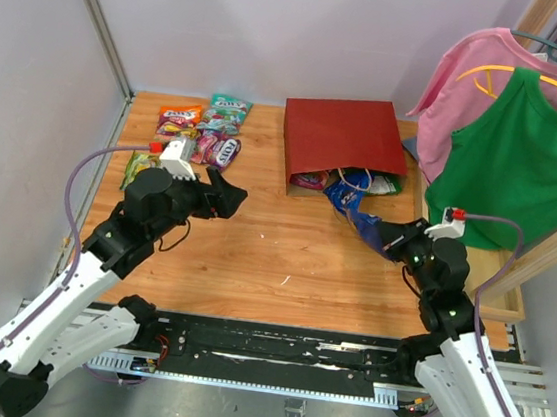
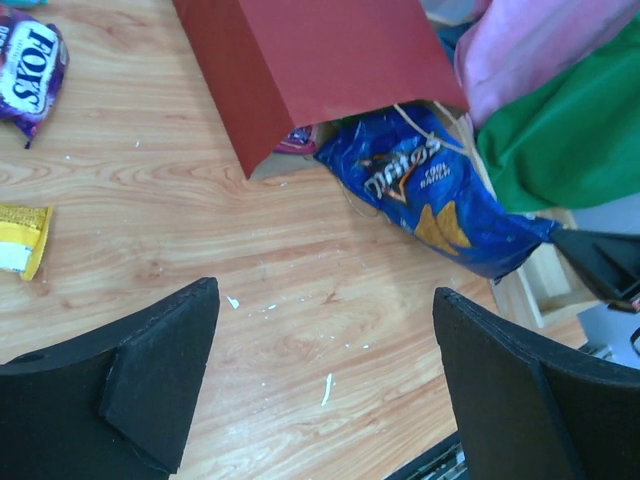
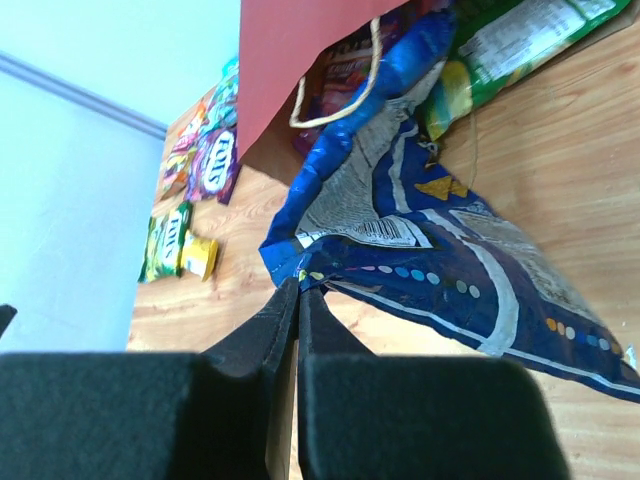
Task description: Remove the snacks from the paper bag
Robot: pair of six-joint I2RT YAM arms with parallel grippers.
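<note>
The dark red paper bag [image 1: 345, 141] [image 2: 320, 60] lies on its side, mouth toward me. A blue Doritos bag [image 1: 353, 199] [image 2: 430, 190] sticks halfway out of the mouth. My right gripper [image 1: 384, 239] [image 3: 299, 287] is shut on its near corner. A purple packet [image 1: 310, 180] and a green packet [image 1: 386, 186] [image 3: 510, 40] still sit in the mouth. Several candy packets lie at the back left: orange [image 1: 179, 119], teal [image 1: 228, 110], purple [image 1: 217, 149] [image 2: 30, 70], green [image 1: 141, 165]. A yellow bar wrapper [image 2: 22, 238] lies beside them. My left gripper [image 1: 228, 195] [image 2: 325, 295] hovers open over bare wood.
A pink shirt [image 1: 474, 80] and a green shirt [image 1: 525, 166] hang on a wooden rack at the right, close to the paper bag. The rack's wooden base [image 1: 511, 290] lies beside my right arm. A wall borders the table's left edge.
</note>
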